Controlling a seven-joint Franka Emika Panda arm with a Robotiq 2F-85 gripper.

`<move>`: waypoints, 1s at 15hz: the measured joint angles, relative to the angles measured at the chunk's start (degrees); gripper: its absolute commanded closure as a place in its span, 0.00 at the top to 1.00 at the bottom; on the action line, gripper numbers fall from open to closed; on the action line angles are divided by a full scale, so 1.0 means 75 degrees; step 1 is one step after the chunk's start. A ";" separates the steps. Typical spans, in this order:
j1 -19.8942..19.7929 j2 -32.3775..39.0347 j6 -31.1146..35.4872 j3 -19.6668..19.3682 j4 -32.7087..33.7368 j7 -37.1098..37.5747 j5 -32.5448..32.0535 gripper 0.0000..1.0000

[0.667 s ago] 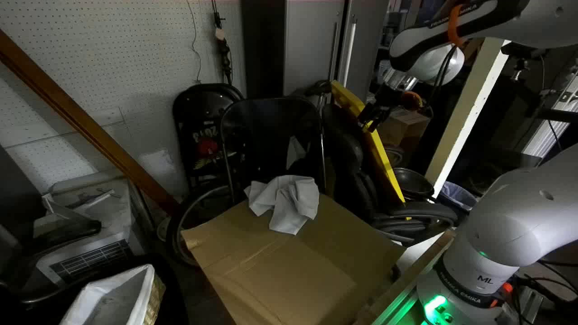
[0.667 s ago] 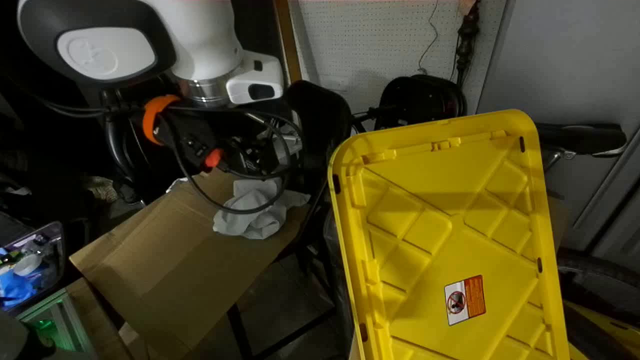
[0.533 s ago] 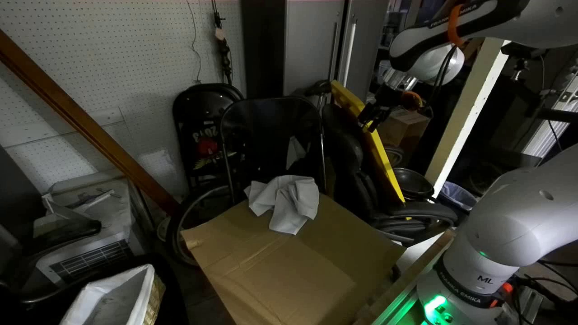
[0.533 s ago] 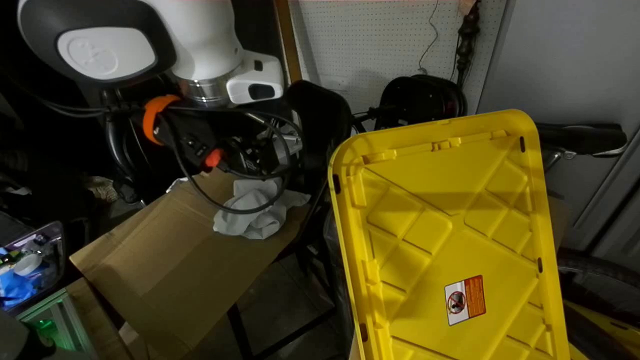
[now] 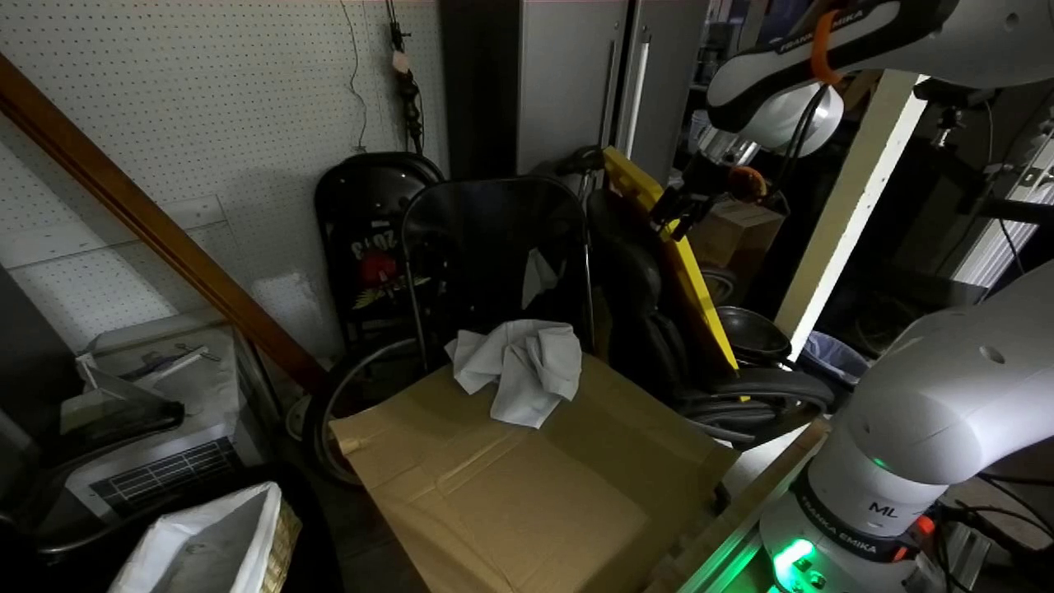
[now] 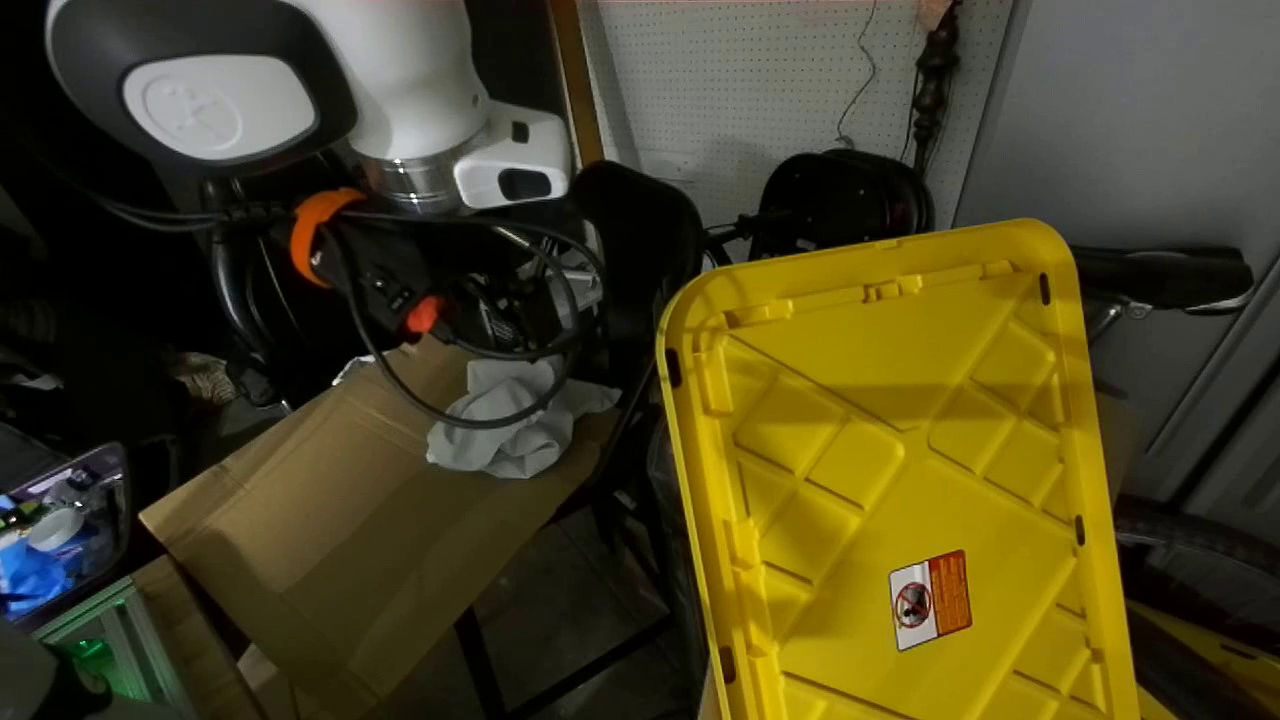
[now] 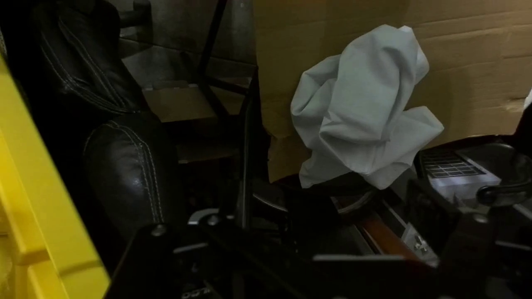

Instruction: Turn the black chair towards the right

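Tall-backed black leather-look chair (image 5: 646, 313) stands near the black two-fingered gripper (image 5: 669, 228), to its left in the wrist view; the fingers are spread apart.
From where I stand: rounded cushions, softly shiny hide, pale double stitching; rectangular bright-yellow moulded plastic panel (image 6: 900, 480), diamond-ribbed, tilts at the chair's front, contact with the gripper uncertain; crumpled grey cloth (image 5: 531, 371) lies on creased brown cardboard sheet (image 5: 527, 494).

White arm (image 5: 963, 395), FRANKA EMIKA lettering (image 5: 840, 528), orange strap (image 5: 822, 49), looped black cable (image 6: 478, 424), black pincer (image 5: 668, 227)
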 measured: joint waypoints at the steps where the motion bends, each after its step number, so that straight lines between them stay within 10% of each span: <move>1: -0.0052 0.0139 0.0167 0.0100 0.0015 0.0289 0.0036 1.00; 5: -0.0207 0.1076 0.1538 0.0659 0.0040 0.1748 0.0097 1.00; 6: -0.0250 0.1363 0.2013 0.0820 0.0042 0.2133 0.0097 0.75; 15: -0.0948 0.3917 0.5204 0.1092 0.0350 0.6328 -0.2331 0.16</move>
